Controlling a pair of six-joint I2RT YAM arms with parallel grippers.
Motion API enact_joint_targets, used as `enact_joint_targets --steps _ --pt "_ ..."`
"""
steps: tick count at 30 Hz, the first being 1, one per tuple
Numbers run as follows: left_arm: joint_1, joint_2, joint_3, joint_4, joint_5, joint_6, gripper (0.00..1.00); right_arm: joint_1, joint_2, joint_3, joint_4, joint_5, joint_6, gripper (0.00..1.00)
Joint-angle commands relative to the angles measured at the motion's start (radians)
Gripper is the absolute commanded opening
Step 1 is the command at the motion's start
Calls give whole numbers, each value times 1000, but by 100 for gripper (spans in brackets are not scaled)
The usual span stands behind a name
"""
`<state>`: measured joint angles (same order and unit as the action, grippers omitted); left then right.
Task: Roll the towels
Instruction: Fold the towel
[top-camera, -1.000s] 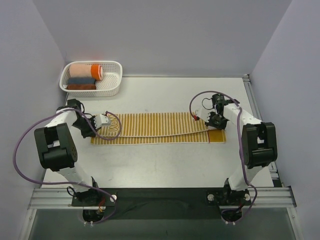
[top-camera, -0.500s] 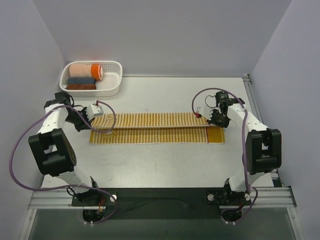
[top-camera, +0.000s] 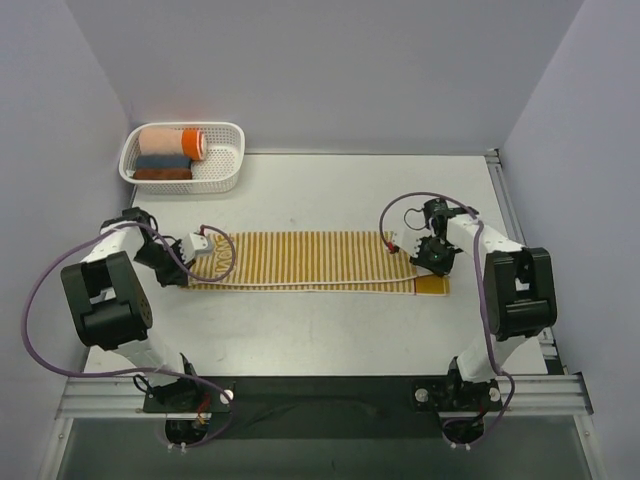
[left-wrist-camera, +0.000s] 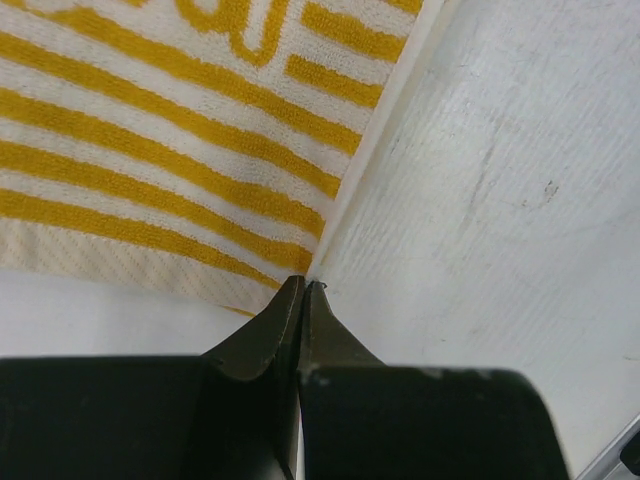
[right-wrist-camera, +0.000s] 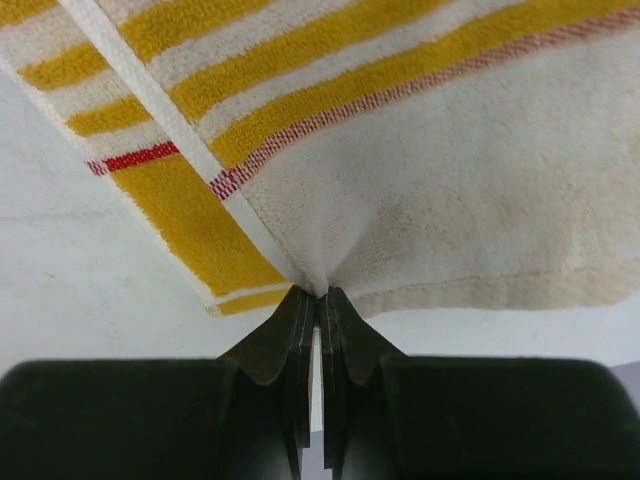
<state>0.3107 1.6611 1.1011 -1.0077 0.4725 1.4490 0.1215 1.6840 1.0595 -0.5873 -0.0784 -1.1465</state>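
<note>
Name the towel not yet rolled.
The yellow-striped towel, stretched along the table; the peach roll, grey-blue roll and reddish-brown roll sit in the basket.

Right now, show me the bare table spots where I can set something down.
Free: the table strip behind the towel, right of the basket; and the strip between the towel and the near edge. Crowded: both towel ends, where the left gripper and right gripper pinch it.

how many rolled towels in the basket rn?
3. A peach-and-orange roll on top, a grey-blue roll below it, and a reddish-brown roll nearest the arms, all in the white basket. More may be hidden underneath.
</note>
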Motion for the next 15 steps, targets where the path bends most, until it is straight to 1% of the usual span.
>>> enact_joint_targets --steps 1,7,12,15 --pt "-8 52 -18 76 -21 -37 0 23 29 -19 -37 -9 37 0" --pt "-32 111 -6 139 -55 -117 0 23 115 19 -29 9 70 0" --pt "-35 129 17 141 -60 -167 0 0 189 120 -29 31 83 0" --pt "-35 137 23 141 -67 -188 0 -17 198 171 -34 43 76 0"
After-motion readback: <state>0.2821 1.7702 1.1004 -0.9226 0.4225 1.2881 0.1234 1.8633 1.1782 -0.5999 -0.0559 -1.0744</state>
